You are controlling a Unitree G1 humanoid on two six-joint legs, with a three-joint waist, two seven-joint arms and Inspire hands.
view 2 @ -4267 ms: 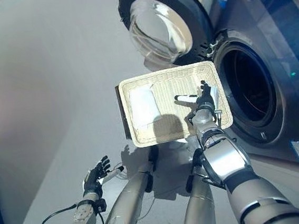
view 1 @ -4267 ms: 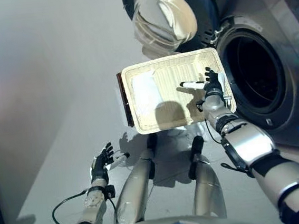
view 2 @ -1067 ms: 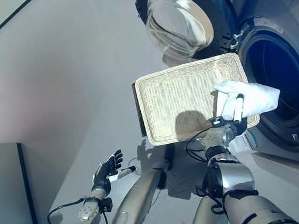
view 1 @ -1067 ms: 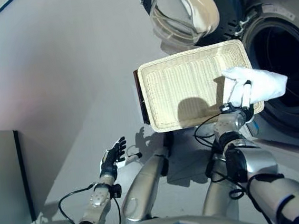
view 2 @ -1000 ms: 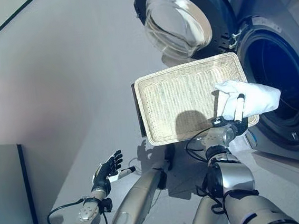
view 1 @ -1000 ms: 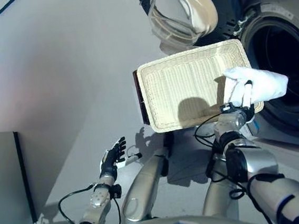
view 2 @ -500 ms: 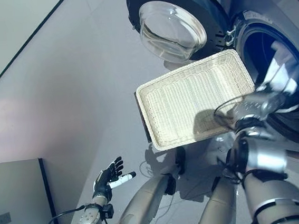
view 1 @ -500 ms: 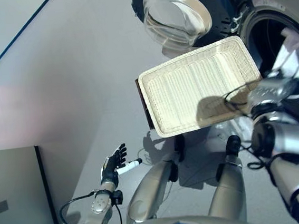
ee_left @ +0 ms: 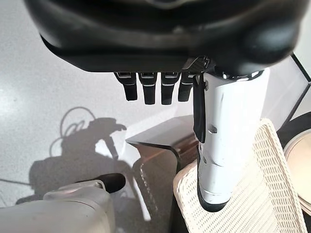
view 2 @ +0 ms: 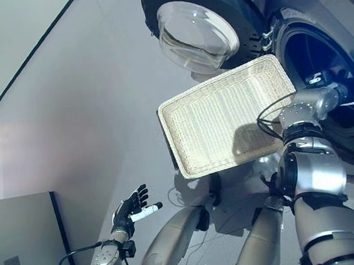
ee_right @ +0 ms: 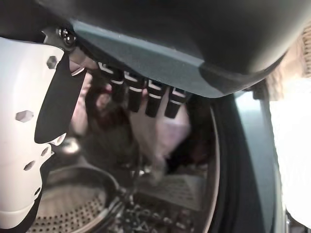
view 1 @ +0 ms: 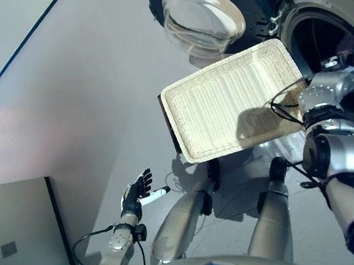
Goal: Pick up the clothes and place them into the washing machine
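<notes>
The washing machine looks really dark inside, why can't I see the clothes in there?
In both eye views the drum is an unlit black hole; the right wrist view, close to the right hand, shows pale cloth, but blurred and dim.

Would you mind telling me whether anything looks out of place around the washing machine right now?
Nothing stands out. The wicker basket is empty, the washing machine door hangs open, the right hand reaches into the drum with a pale cloth just beyond it, and the left hand hangs open, idle.
</notes>
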